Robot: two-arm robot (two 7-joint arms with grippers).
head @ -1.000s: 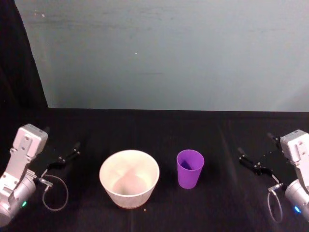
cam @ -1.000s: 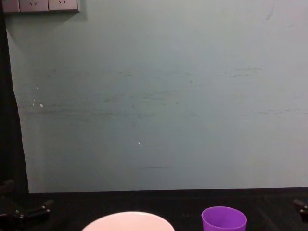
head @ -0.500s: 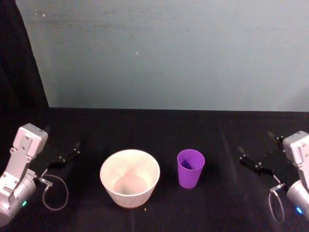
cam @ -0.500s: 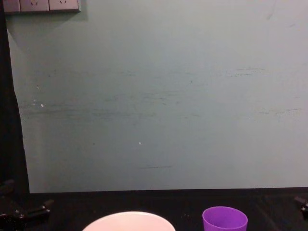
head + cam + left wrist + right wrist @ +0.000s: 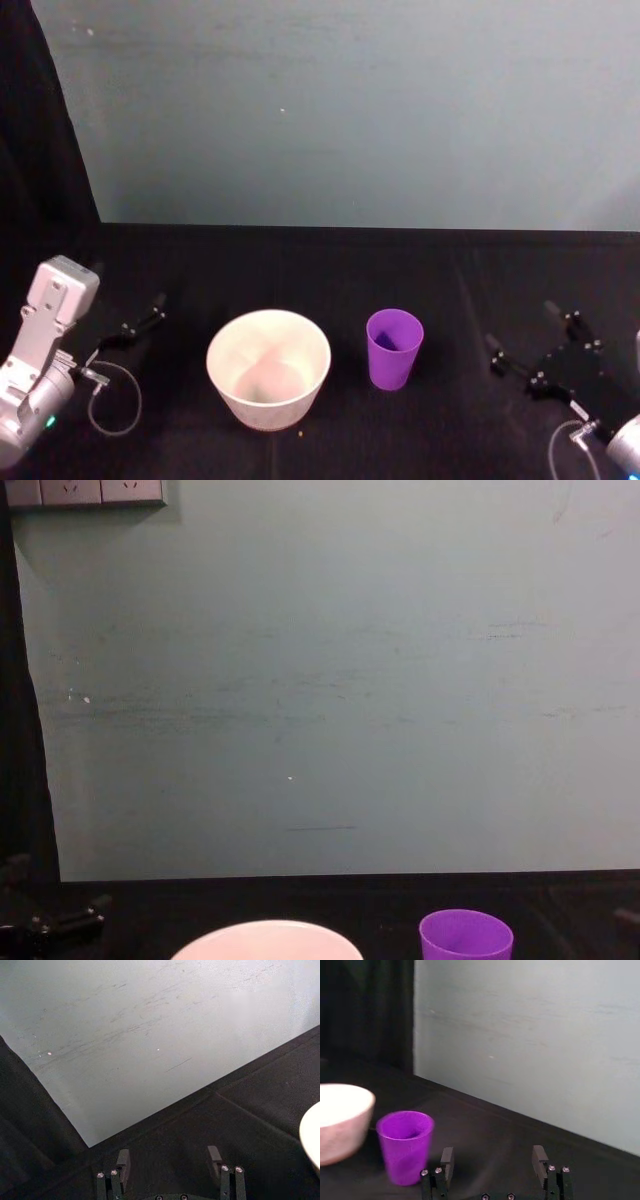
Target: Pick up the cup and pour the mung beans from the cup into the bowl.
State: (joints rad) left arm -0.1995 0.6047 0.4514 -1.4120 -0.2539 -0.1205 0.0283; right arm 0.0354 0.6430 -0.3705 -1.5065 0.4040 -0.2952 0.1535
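Standing upright, cup (image 5: 394, 347) left of right tool (image 5: 519, 326)

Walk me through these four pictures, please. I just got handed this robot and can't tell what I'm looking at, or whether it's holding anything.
It is a robot with two arms, each ending in a two-fingered hand. The head picture looks down from the robot's head. The chest picture looks across the table from lower down. The other two come from a camera on each wrist, looking out past that arm's own fingers.

On the black table stand a wide white bowl and, just to its right, a small purple cup, upright and apart from the bowl.

The left hand sits at the table's left side, open and empty. The right hand is at the right side, open and pointing toward the cup without touching it. Nothing is held. I can't make out what is inside the cup.
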